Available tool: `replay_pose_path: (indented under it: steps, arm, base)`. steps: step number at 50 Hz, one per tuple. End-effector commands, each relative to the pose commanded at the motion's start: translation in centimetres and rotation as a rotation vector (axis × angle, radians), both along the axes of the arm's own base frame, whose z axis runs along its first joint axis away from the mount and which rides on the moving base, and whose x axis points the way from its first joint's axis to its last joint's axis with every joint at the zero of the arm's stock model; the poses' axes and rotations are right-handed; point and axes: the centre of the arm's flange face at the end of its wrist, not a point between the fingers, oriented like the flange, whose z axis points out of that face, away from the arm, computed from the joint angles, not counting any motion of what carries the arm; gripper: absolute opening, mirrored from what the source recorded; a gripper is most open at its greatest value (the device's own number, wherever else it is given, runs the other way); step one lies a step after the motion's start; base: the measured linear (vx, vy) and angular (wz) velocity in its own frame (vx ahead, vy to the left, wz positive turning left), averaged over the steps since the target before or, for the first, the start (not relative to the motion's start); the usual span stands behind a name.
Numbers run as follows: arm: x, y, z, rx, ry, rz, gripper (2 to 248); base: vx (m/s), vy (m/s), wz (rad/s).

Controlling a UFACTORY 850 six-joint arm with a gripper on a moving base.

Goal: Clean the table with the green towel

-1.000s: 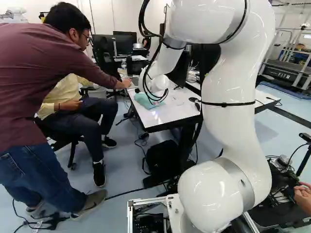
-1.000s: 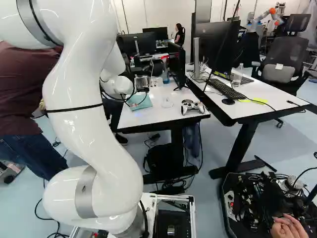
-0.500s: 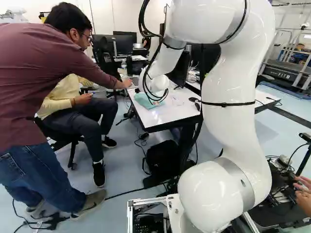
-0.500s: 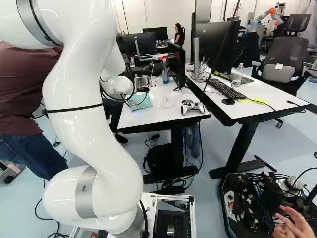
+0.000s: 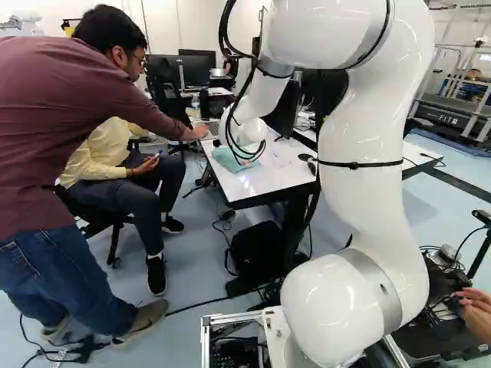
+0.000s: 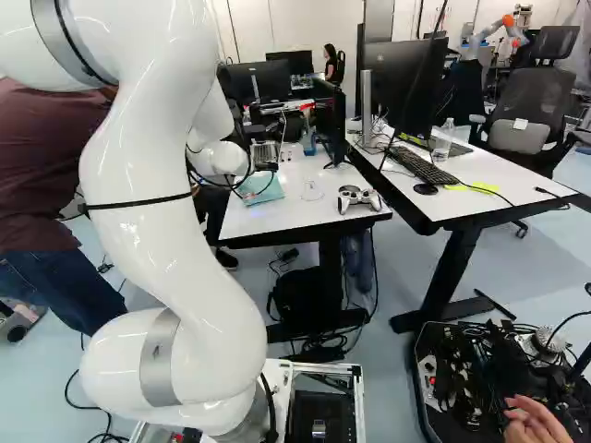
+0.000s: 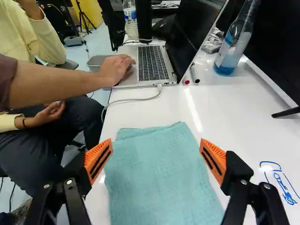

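Watching through the wrist view, I have my gripper (image 7: 155,157) wide open, its two orange-padded fingers well apart. The green towel (image 7: 161,176) lies spread flat on the white table (image 7: 180,111), between the fingertips and reaching a little ahead of them, slightly rumpled at its far edge. Just outside one finger I can make out a blue drawing (image 7: 285,186) on the tabletop. Beyond the towel, a white cable (image 7: 133,100) runs to the side of an open laptop (image 7: 152,63), where a person's hand (image 7: 115,69) rests beside the keys. Two markers (image 7: 194,74) lie beside the laptop, near a bottle of blue liquid (image 7: 228,58).
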Motion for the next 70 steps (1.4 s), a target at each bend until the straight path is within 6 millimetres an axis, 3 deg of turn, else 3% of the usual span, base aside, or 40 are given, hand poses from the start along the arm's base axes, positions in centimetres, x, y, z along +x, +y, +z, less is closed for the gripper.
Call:
replay_pose_path:
  steps: [70]
  arm:
    - [0.00,0.00,0.00,0.000,0.000,0.000,247]
  base:
    - [0.000,0.000,0.000]
